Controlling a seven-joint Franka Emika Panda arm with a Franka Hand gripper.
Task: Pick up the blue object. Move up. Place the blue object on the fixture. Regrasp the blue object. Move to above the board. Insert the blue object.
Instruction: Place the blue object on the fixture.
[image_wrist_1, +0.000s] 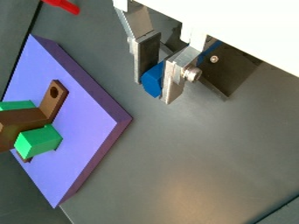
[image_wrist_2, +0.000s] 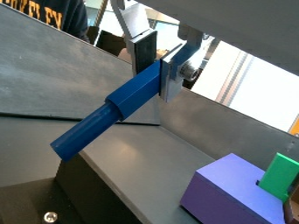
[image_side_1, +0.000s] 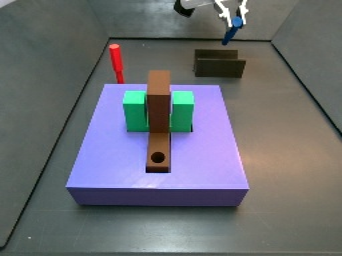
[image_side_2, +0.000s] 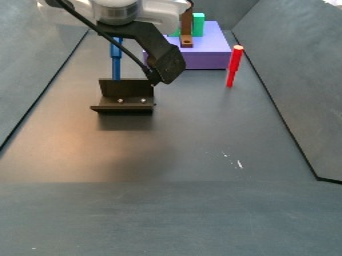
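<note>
1. Between my fingers (image_wrist_2: 172, 70) sits the blue object (image_wrist_2: 111, 115): the silver plates are closed narrowly on its upper end, and most of the peg hangs free beyond the pads. My gripper (image_wrist_1: 162, 66) grips only that end, so the long free part could swing or creep if I move sharply.

2. In a side view the gripper (image_side_1: 230, 18) hangs high at the back of the floor, above the fixture (image_side_1: 219, 65), with the peg pointing down toward it. In another side view the blue object (image_side_2: 118, 62) looks just over the fixture (image_side_2: 124, 95), but I cannot tell whether its tip touches the notch.

3. My judgement: I am about to set the peg on the fixture. If it comes down off the notch, it may strike a wall of the bracket, tilt in my pads, or roll off onto the floor when I let go.

4. A skewed rest would spoil the regrasp and then the insertion into the round hole of the brown bar (image_side_1: 159, 124) on the board (image_side_1: 201, 160).

5. Well apart stands the red peg (image_side_1: 116, 62), upright beside the board; a wide swing toward the board could knock it.
</note>
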